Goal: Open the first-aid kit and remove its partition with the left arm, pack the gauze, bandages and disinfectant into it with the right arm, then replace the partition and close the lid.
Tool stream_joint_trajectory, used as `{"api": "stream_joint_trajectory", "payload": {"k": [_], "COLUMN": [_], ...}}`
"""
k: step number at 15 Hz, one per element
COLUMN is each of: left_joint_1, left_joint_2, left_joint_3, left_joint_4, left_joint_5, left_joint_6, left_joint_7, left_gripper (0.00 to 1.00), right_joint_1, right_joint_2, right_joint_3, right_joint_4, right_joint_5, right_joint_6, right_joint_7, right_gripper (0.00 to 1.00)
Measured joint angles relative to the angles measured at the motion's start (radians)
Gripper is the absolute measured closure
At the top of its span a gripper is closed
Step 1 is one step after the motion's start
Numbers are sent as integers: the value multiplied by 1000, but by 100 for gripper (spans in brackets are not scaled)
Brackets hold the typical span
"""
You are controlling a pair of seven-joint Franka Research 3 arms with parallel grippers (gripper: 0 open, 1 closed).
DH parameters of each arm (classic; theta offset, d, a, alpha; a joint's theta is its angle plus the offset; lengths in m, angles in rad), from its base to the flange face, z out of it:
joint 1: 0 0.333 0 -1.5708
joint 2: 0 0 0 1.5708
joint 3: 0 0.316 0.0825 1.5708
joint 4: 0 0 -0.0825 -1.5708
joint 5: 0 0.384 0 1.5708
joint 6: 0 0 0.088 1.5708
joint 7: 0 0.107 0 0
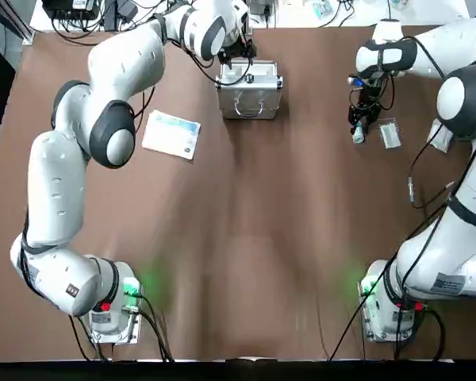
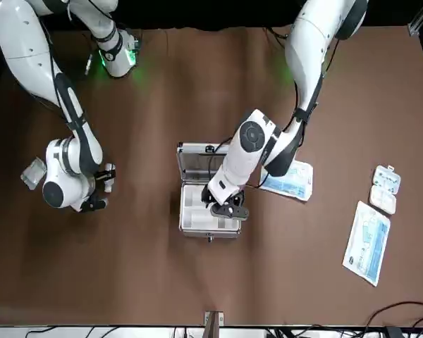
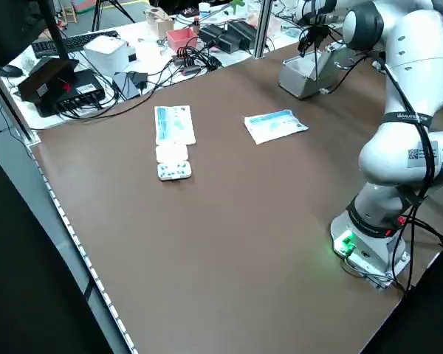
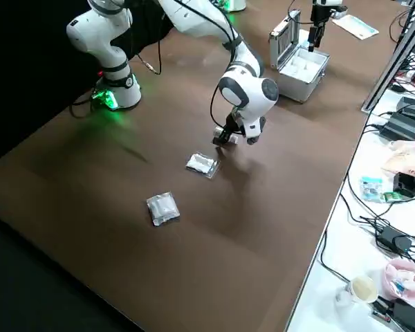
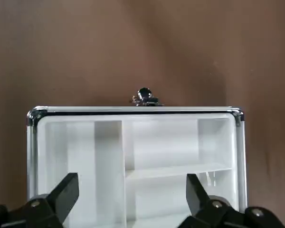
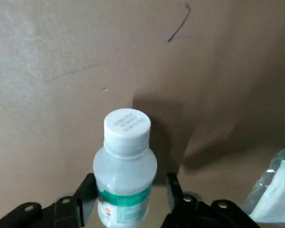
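The silver first-aid kit [image 1: 250, 99] stands open at the far middle of the table, its lid [image 2: 197, 158] tipped back toward the robot. The cream-white partition [image 5: 161, 142] sits inside the case. My left gripper [image 5: 132, 194] hangs open just above the partition [image 2: 197, 208], one finger toward each side. At the right, the disinfectant [image 6: 126, 166] lies on the table, a small white bottle with a green label. My right gripper [image 6: 130, 190] is closed with a finger on each side of the disinfectant [image 1: 358, 135]. Two clear packets [image 4: 202, 164] [image 4: 162, 207] lie nearby.
A white-blue printed packet [image 1: 171, 133] lies left of the case. Farther left are another printed packet [image 2: 366, 239] and a white blister pack [image 2: 385, 189]. A clear packet [image 1: 389, 133] sits right beside the right gripper. Cables and boxes crowd the desks beyond the far edge.
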Motion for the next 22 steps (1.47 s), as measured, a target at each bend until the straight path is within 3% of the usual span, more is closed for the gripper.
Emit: {"api": "stream_joint_trajectory", "payload": {"k": [3,4,8,22], "left_joint_1": [-2,-5,-13,-20], "left_joint_2": [16,24,48,78], "left_joint_3": [0,0,0,2], "left_joint_4": [17,25,42,46], "left_joint_5": [0,0,0,0], "left_joint_6": [0,0,0,-3], "left_joint_7": [-49,-61,-80,-77], "left_gripper": [0,0,0,1], "right_joint_1": [0,0,0,-1], "right_joint_2": [9,10,9,10], "right_joint_3": [0,0,0,-1], "right_joint_4": [0,0,0,115], "right_joint_5": [0,0,0,0], "right_joint_6": [0,0,-1,-137], "right_joint_7": [0,0,0,0], "right_gripper": [38,47,58,60]}}
